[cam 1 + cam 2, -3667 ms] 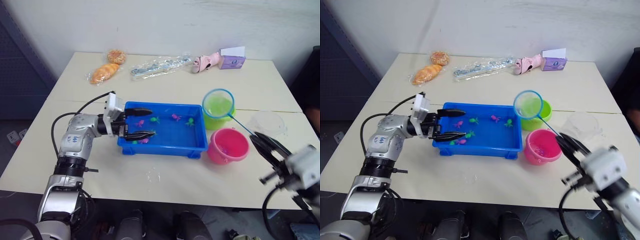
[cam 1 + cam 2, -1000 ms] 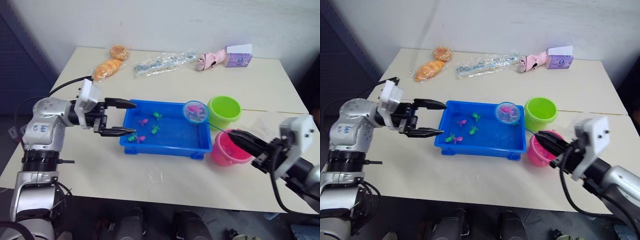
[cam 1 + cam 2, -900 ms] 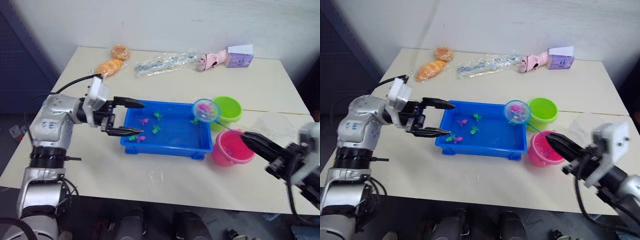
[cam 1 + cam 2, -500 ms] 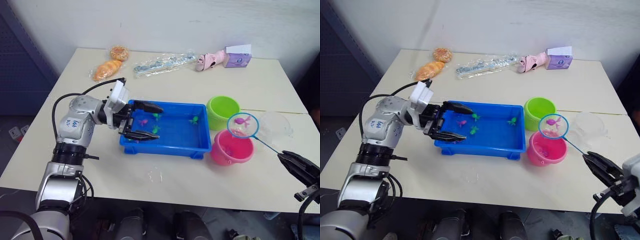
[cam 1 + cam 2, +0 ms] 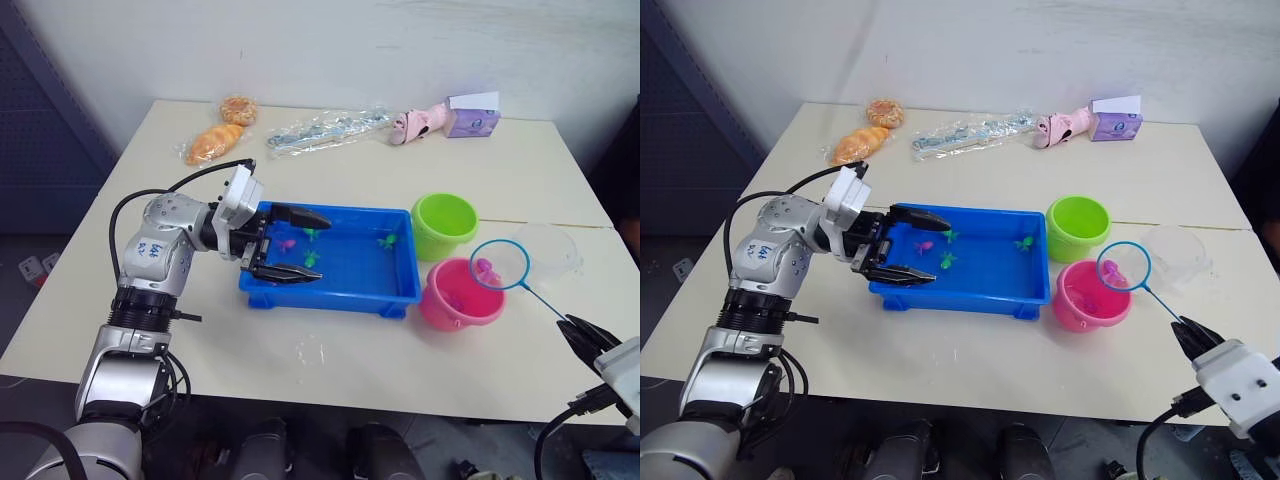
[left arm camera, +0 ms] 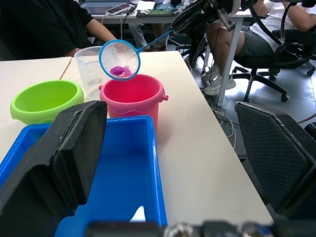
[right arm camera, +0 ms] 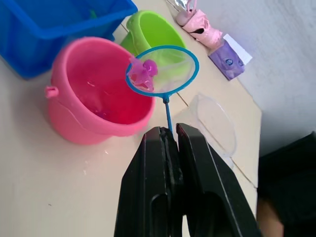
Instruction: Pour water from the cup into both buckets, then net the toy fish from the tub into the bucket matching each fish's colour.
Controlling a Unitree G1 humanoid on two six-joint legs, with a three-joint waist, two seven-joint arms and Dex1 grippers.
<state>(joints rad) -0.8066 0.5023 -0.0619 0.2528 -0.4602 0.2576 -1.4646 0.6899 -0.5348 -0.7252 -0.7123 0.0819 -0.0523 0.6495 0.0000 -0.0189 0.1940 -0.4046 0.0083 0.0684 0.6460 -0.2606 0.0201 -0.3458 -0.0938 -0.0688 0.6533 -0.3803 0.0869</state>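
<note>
Net, hoop over the pink bucket rim, one magenta fish in the mesh; right tool pinched shut on its wire handle. Green bucket at 11 o'clock from the pink one, clear cup at 2 o'clock. Blue tub at 9 o'clock holds small fish; left tool spread wide over its near end. Bread bags and purple box at far edge of surface; writing illegible.

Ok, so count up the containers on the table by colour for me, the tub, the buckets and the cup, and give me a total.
Blue tub: 1
Lime green bucket: 1
Pink bucket: 1
Clear cup: 1
Total: 4
</note>
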